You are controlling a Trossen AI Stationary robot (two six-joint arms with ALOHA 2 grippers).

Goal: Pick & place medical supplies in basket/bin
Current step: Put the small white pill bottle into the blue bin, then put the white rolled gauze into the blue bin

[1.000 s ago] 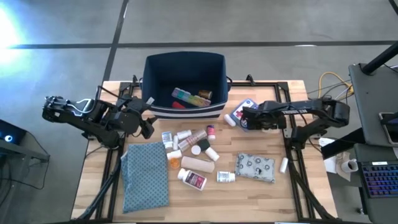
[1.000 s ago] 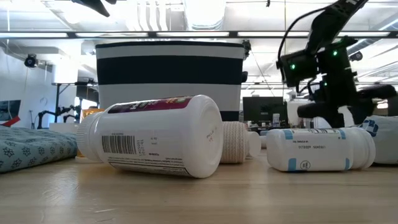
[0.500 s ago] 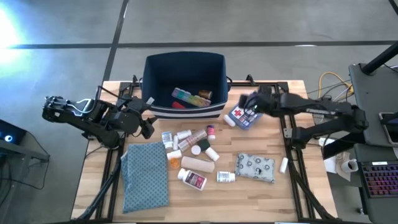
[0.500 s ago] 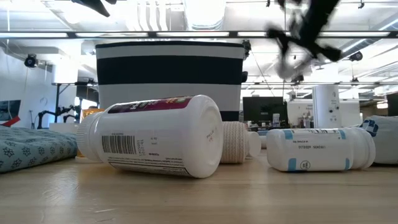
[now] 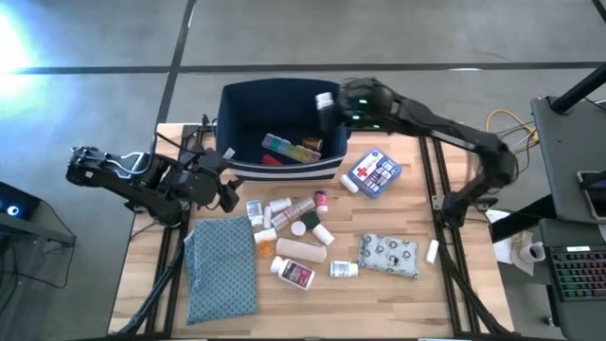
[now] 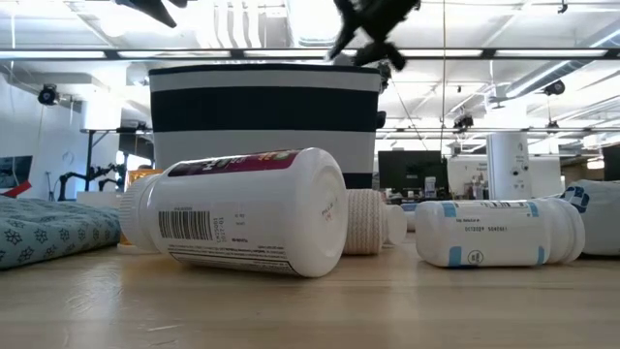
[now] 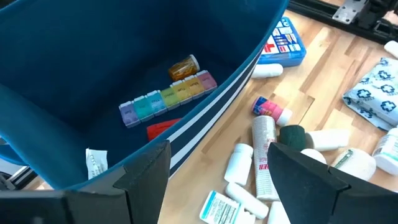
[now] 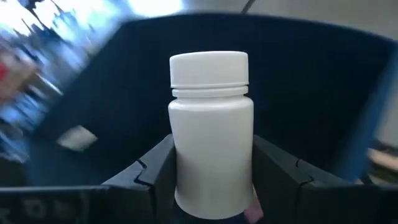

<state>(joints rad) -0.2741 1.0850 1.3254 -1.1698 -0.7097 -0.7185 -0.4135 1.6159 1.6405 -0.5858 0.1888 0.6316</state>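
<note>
One white pill bottle is sitting clamped upright between the right gripper fingers, the arm reaching out over the navy bin at its right rim. Inside the bin are lying a rainbow pill organizer and a red tube. Beside the bin's left corner, the left gripper is hovering, fingers spread wide, near the loose bottles on the table.

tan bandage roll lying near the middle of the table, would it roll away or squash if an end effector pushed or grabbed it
The tan bandage roll lies on its side as a cylinder, so a sideways push would probably roll it, though the white pill bottles crowding it may stop it quickly. It looks like soft wound fabric, so it would likely give slightly under a squeeze and grip well rather than slip.
</note>
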